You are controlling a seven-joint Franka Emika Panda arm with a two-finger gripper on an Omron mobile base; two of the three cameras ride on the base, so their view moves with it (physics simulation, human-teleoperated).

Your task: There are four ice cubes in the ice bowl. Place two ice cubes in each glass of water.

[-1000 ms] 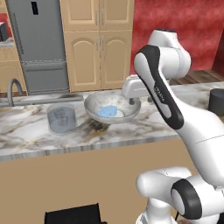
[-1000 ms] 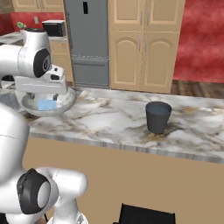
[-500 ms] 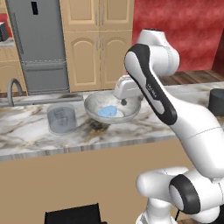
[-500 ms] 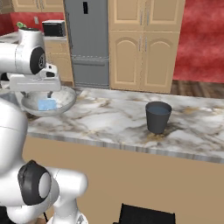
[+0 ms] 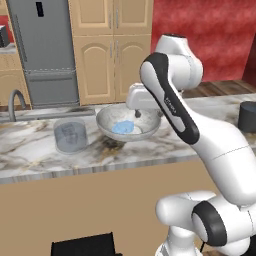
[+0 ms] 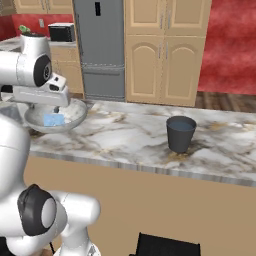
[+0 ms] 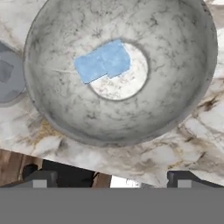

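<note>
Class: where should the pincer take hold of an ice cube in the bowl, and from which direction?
Come straight down from above. The ice cubes lie clustered flat on the ice bowl bottom, walls blocking side approaches. Grip an outer cube across its free opposite faces.

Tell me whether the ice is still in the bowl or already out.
Still in. The pale blue ice cubes lie clustered on the whitish bottom of the grey bowl, with the open pincer above them.
</note>
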